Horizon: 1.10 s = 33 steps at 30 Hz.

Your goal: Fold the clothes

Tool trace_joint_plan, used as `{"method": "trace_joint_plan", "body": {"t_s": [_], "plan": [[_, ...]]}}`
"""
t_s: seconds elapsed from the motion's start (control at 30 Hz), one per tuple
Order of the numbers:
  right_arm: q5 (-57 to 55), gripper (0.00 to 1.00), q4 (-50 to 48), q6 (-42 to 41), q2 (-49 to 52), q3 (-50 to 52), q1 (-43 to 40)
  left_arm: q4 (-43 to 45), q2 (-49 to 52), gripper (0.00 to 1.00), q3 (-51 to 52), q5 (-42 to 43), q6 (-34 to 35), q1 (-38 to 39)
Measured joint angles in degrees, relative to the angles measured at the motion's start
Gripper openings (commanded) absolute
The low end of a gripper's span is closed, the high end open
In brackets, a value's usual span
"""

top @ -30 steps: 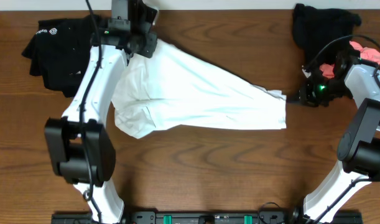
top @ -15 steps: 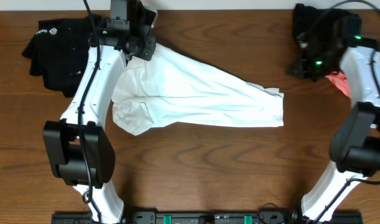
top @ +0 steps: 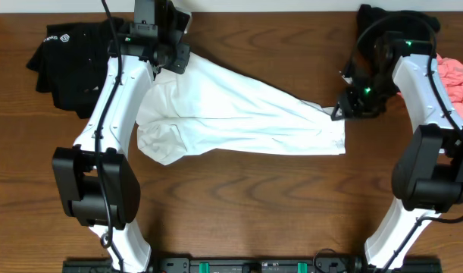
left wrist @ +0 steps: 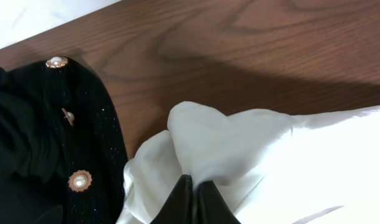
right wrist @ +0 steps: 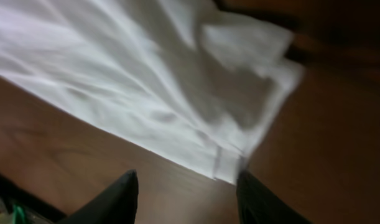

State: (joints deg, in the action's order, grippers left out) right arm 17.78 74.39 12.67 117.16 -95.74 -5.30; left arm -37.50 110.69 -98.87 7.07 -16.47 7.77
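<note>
I count four garments on the tabletop [top: 254, 205]: one white T-shirt [top: 239, 117], one left black garment [top: 64, 49], one right black garment [top: 379, 24], one pink piece [top: 457, 80].

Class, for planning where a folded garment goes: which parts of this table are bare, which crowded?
Bare: the table strip between white T-shirt and arm bases; also the back middle beyond it. Crowded: back left, black garment; back right, black piece and pink piece.
</note>
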Motion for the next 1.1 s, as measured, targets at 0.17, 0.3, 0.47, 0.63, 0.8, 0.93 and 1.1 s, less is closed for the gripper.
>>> {"method": "trace_joint_plan", "body": {"t_s": [0.17,0.3,0.47,0.63,0.8,0.93,1.1], "plan": [[-2.73,0.52,-3.69,-2.25,0.00,3.50,-0.24,0.00,0.00,0.06,0.00,0.00,0.00,0.00],[-3.28,0.52,-7.87,-3.21,0.00,6.71,-0.24,0.02,0.00,0.06,0.00,0.00,0.00,0.00],[-3.10,0.49,-13.40,-3.50,0.02,8.63,-0.24,0.02,0.00,0.06,0.00,-0.02,0.00,0.00],[-0.81,0.46,-16.61,-3.45,0.02,8.90,-0.22,0.02,0.00,0.06,0.00,0.00,0.00,0.00],[0.66,0.41,-16.46,-3.39,0.02,8.94,0.00,0.00,0.00,0.06,0.00,0.00,0.00,0.00],[1.79,0.34,-16.22,-3.10,0.02,9.25,0.61,0.02,0.00,0.06,0.00,0.00,0.02,0.00],[2.36,0.11,-16.55,-2.71,0.02,10.43,1.70,-0.02,0.00,0.06,0.00,0.00,0.02,0.00]]}}
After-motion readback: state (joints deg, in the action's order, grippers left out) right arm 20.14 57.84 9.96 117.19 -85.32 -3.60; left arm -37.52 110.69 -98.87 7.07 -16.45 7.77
